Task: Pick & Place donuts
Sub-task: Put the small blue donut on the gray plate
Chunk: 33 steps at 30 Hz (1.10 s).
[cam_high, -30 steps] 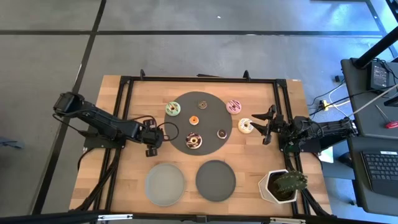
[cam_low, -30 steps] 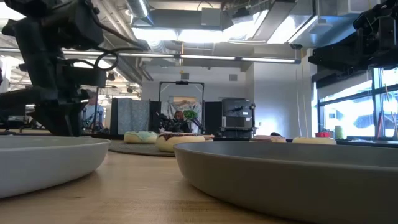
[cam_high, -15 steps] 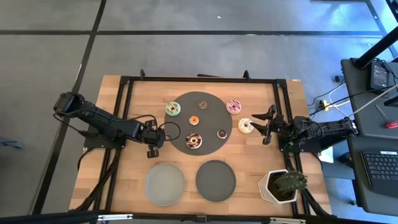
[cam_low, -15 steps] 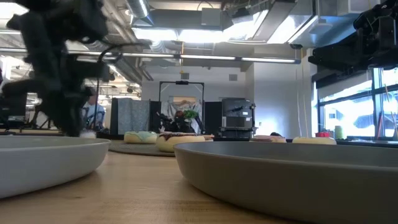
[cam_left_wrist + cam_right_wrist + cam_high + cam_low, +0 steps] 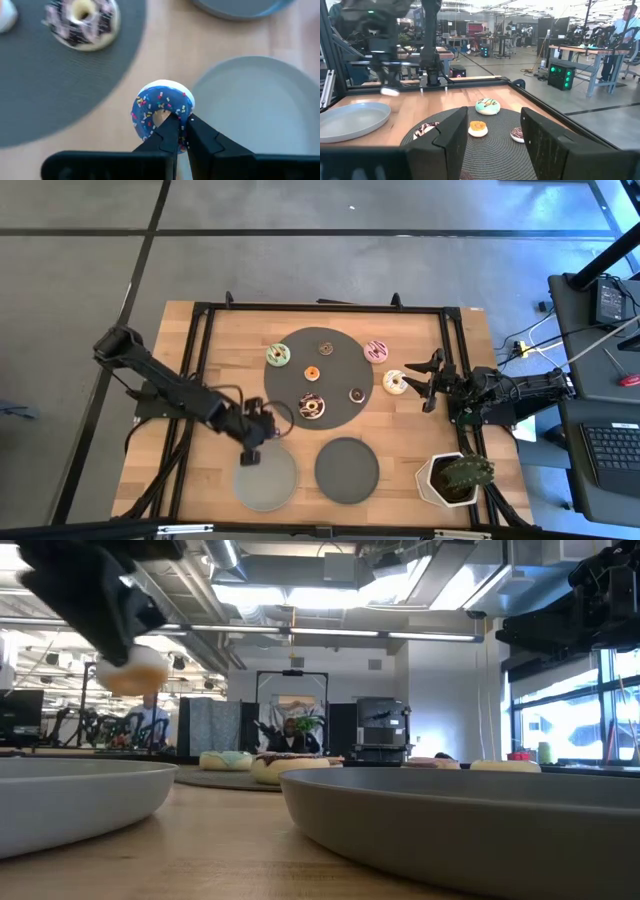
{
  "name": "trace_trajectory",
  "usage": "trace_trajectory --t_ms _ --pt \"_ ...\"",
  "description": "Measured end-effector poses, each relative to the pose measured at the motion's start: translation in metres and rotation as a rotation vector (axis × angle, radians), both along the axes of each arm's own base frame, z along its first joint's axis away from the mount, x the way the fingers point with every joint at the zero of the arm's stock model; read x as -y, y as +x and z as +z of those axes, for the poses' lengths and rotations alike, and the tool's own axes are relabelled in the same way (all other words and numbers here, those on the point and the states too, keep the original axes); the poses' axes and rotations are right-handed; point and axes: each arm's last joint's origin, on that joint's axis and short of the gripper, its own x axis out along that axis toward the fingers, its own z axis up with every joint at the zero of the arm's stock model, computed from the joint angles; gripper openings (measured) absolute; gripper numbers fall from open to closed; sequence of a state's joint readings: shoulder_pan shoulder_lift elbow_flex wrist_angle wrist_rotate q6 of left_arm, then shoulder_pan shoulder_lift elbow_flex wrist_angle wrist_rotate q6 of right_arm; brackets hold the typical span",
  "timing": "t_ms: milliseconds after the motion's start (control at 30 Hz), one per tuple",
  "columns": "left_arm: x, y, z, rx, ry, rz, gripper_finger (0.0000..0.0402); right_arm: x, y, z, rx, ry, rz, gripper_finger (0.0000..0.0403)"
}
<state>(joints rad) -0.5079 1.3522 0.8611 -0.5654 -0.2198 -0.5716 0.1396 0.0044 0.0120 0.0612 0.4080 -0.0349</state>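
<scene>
- The surface (image 5: 215, 350) is a wooden top inside a black frame, with both arms reaching in from its 2 sides.
- The left arm stretches diagonally inward; its left hand (image 5: 253, 448) hangs at the far edge of the light grey plate (image 5: 266, 480), clenched on the blue sprinkled donut (image 5: 161, 116), which is held up in the air between the round mat and that plate.
- The right arm lies low at the right edge; its right hand (image 5: 425, 380) is part open, released, just beside the white donut (image 5: 394, 382).
- The dark round mat (image 5: 340, 392) carries a chocolate-sprinkled donut (image 5: 311, 406) and 3 mini donuts; a green donut (image 5: 278, 355) sits on its left rim and a pink donut (image 5: 376, 351) just off its right rim.
- A dark grey plate (image 5: 347, 471) sits beside the light one.
- A potted plant (image 5: 456, 477) stands in the near right corner.
</scene>
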Motion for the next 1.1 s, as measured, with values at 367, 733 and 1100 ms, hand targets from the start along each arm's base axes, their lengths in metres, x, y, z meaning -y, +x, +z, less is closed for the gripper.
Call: trace_trajectory --t_ms 367,733,1100 --pt "0.069 0.004 -0.022 -0.161 0.038 0.016 0.0019 0.0 0.0 0.0 0.001 0.003 0.0 0.0183" --pt "0.082 0.011 -0.045 -0.272 0.031 -0.024 0.0019 0.0 0.0 0.0 0.001 0.003 0.0 0.0183" --pt "0.081 0.013 -0.044 -0.22 0.078 -0.003 0.0019 0.0 0.0 0.0 0.001 0.003 0.0 0.0183"
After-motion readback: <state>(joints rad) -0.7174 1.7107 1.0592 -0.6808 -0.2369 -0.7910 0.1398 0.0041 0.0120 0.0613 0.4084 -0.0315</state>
